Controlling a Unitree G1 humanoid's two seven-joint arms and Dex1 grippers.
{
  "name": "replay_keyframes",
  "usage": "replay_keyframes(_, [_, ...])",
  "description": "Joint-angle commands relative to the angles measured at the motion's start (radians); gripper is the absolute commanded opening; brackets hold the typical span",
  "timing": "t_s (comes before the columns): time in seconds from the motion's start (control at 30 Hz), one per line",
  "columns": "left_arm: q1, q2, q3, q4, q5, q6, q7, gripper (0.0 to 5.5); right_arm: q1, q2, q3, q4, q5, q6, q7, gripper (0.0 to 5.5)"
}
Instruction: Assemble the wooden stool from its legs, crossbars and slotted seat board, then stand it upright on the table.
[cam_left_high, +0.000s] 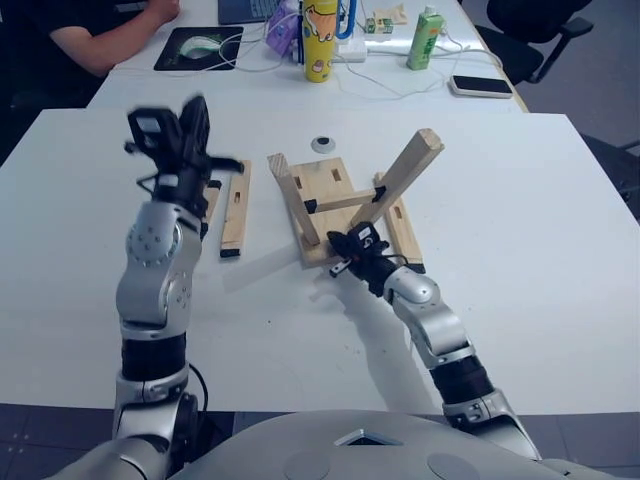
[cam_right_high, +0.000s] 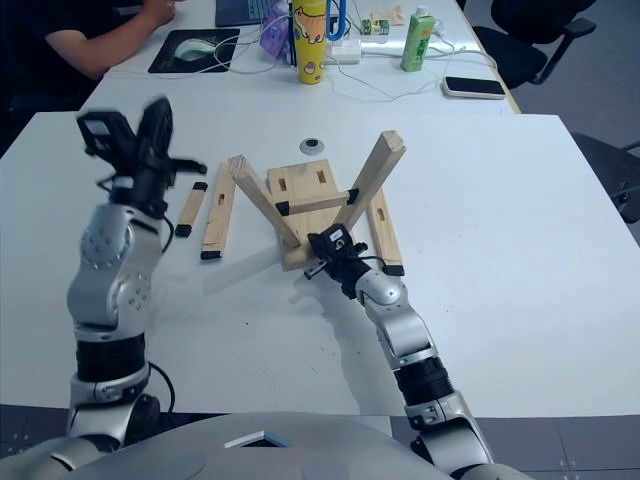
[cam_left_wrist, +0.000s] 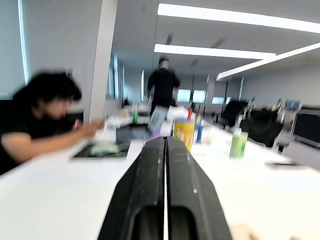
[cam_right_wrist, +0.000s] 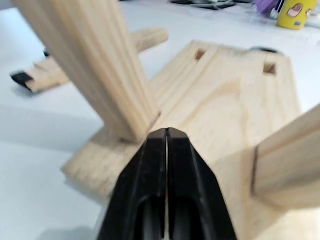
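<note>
1. Pale wooden slotted seat board (cam_left_high: 325, 180) lies flat on the white table (cam_left_high: 520, 200), directly beneath and ahead of the right gripper's (cam_right_wrist: 166, 131) tips.
2. The right gripper's black fingers (cam_right_wrist: 150, 170) are pressed together with nothing between them. Their tips sit over the board's near edge.
3. A light wooden leg (cam_left_high: 295, 200) stands tilted in the board just beyond those tips and to their left. A second tilted wooden leg (cam_left_high: 405, 172) rises to their right.
4. A thin wooden crossbar (cam_left_high: 345, 201) joins the two standing legs, just past the right fingertips.
5. Another wooden leg with a black foot (cam_left_high: 405, 235) lies flat beside the board, right of the right fingers.
6. The left gripper (cam_left_high: 180, 130) is raised above the table, well apart from the board. Its black fingers (cam_left_wrist: 145, 180) are closed against each other and hold nothing.
7. Below the left fingers, a loose slotted wooden leg (cam_left_high: 237, 208) and a short wooden bar (cam_right_high: 190, 208) lie side by side on the table.
8. Far beyond both grippers stand a yellow cup (cam_left_high: 319, 40) and a green carton (cam_left_high: 425, 38).
</note>
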Motion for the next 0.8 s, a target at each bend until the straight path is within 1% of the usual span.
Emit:
replay_keyframes(0.03, [0.014, 0.003, 0.024, 0.038, 0.019, 0.021, -0.011, 0.03, -0.031, -0.077, 0.035, -0.076, 0.033, 0.063, 0.135, 0.00])
replay_keyframes(0.17, [0.029, 0.005, 0.032, 0.074, 0.031, 0.045, -0.016, 0.03, -0.068, -0.136, 0.071, -0.105, 0.045, 0.131, 0.229, 0.00])
replay_keyframes(0.27, [0.038, -0.001, 0.031, 0.101, 0.043, 0.052, -0.024, 0.03, -0.092, -0.158, 0.083, -0.101, 0.045, 0.156, 0.273, 0.00])
replay_keyframes(0.33, [0.040, -0.011, 0.025, 0.115, 0.046, 0.050, -0.030, 0.03, -0.109, -0.153, 0.084, -0.082, 0.050, 0.152, 0.287, 0.00])
replay_keyframes(0.6, [0.056, -0.044, 0.019, 0.141, 0.064, 0.038, -0.044, 0.03, -0.303, -0.075, 0.102, 0.074, 0.009, 0.070, 0.290, 0.00])
replay_keyframes(0.7, [0.058, -0.055, 0.014, 0.148, 0.072, 0.038, -0.048, 0.03, -0.331, -0.041, 0.111, 0.110, 0.007, 0.059, 0.278, 0.00])
replay_keyframes(0.8, [0.062, -0.065, 0.003, 0.142, 0.075, 0.047, -0.056, 0.03, -0.312, -0.022, 0.110, 0.129, -0.005, 0.061, 0.240, 0.00])
